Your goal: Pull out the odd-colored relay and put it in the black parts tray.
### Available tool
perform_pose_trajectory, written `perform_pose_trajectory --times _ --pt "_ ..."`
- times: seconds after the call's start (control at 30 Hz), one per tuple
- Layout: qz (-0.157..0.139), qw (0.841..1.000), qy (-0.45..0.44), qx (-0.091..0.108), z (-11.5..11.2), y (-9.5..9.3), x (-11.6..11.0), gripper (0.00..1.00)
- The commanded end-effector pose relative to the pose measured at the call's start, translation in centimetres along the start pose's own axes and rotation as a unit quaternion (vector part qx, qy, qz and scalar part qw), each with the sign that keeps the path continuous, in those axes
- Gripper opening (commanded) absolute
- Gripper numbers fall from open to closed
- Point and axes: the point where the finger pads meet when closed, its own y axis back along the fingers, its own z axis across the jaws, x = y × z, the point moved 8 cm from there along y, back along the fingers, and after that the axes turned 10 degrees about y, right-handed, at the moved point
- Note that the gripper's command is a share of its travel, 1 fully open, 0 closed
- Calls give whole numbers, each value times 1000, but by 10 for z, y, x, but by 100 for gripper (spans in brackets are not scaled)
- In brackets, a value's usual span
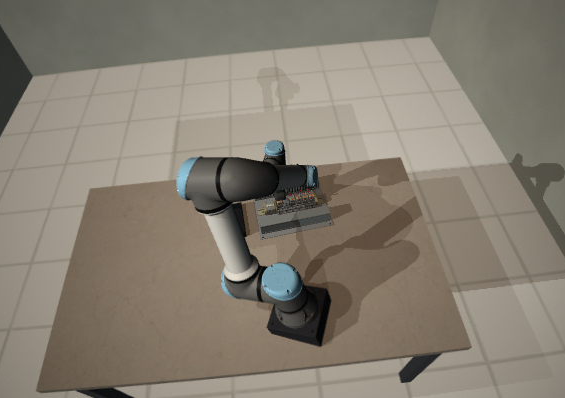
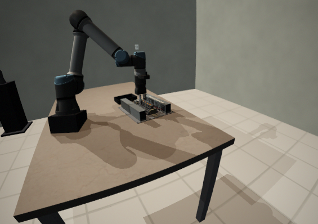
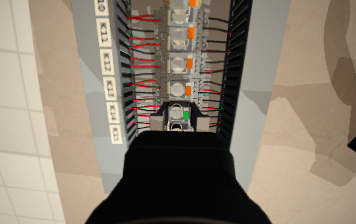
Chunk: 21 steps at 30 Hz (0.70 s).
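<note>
My gripper points down over the relay row, its fingers shut on the relay with the green button. One fingertip is on each side of it. Whether this relay has risen from its socket is hard to tell. Other relays with orange buttons stand in line above it in the wrist view. The relay panel appears to lie flat on the table. The black parts tray stands beside the panel, partly hidden by the arm in the top view.
Slotted wiring ducts run along both sides of the relay row, with red and black wires between. The labelled duct stands along the panel's far side. The robot's base stands on the table.
</note>
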Motion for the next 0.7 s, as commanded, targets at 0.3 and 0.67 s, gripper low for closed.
perform_pose_trajectory --times 0.3,0.67 --pt "-1 1000 -1 1 1 0 -1 0" --pt "0 1000 -1 10 2 0 -1 0"
